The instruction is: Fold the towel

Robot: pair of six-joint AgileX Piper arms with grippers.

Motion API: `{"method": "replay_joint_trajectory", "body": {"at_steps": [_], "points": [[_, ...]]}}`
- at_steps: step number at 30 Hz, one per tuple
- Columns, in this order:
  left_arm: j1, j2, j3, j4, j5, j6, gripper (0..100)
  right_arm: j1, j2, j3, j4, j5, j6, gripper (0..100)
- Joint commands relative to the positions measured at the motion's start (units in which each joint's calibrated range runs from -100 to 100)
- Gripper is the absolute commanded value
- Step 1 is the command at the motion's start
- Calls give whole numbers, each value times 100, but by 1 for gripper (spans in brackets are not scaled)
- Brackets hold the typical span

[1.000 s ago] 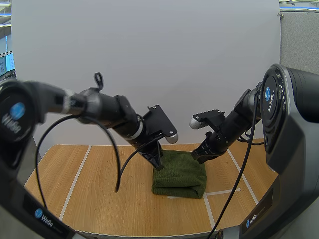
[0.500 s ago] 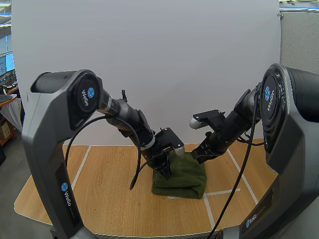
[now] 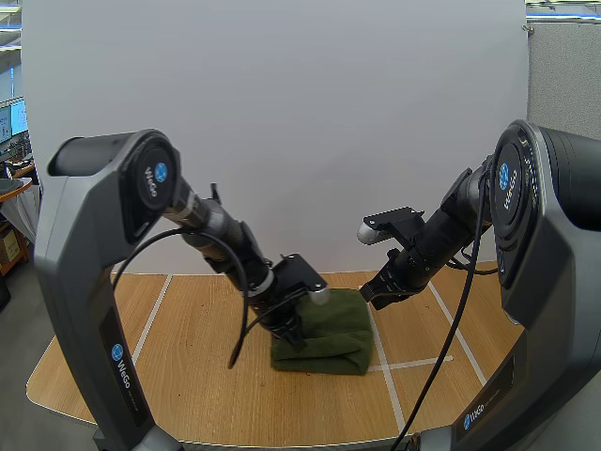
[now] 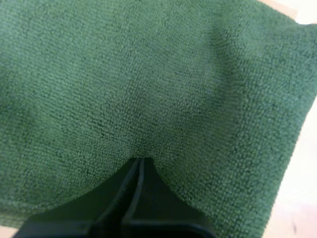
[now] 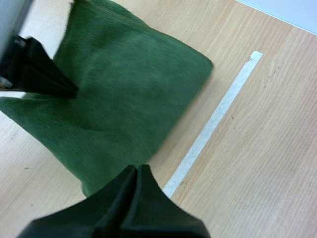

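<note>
Green folded towel; left gripper closed, tips pressing towel top; right gripper closed, hovering near right edge. Sliding step: left gripper dragging the towel to the left.

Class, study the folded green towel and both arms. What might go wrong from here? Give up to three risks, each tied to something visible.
1. The left jaws, shut, press into the towel; the sideways drag may rumple the folded stack instead of sliding it whole across the table.
2. The right jaws, shut, hang over the towel's edge beside the tape line; lowered like this, they cannot pinch the cloth and may rumple the fold.
</note>
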Motion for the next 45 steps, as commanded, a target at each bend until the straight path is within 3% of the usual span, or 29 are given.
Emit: {"method": "replay_joint_trajectory", "body": {"at_steps": [1, 8, 15, 20, 31, 38, 45], "points": [[294, -400, 325, 383, 682, 25, 0, -2, -25, 15, 11, 101, 1, 0], [294, -545, 537, -226, 881, 300, 0, -2, -25, 15, 95, 824, -31, 0], [294, -1853, 537, -447, 965, 245, 0, -2, -25, 15, 128, 911, -39, 0], [294, -2902, 553, 165, 1484, -500, 0, -2, -234, 15, 199, 1052, -63, 0], [294, -5462, 1464, 1407, 1096, -1774, 0, -2, -1307, 499, 213, 1228, -603, 0], [294, -6381, 2036, 1412, 1147, -1994, 0, -2, -1395, 1018, 329, 1240, -714, 0], [294, -6221, 2039, 1332, 1030, -2002, 0, -2, -1395, 1038, 797, 1284, -826, 0]]}}
